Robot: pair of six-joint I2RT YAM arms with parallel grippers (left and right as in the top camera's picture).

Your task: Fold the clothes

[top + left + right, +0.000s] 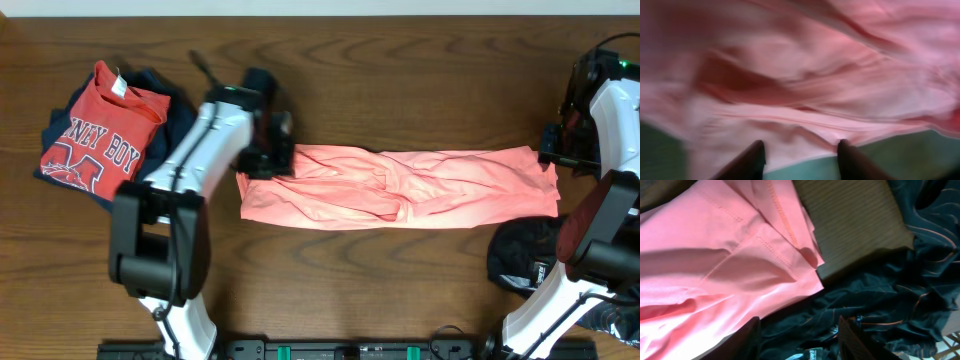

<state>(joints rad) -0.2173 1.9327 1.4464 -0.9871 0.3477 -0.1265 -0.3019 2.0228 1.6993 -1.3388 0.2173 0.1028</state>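
Note:
The salmon-pink T-shirt [400, 188] lies across the middle of the table as a long, wrinkled strip. My left gripper [266, 152] is at its left end. In the left wrist view the jaws [801, 152] are open and low over the shirt's edge [805, 85]. My right gripper [552, 150] is at the shirt's right end. In the right wrist view its jaws [800, 340] are open and empty above black cloth, with the pink shirt's hemmed corner [725, 265] just ahead of them.
A red shirt with white "BOY" lettering [95, 135] lies on a dark garment at the back left. Black garments with white print [525, 255] are heaped at the front right and also show in the right wrist view [880, 295]. The table is dark wood [400, 70].

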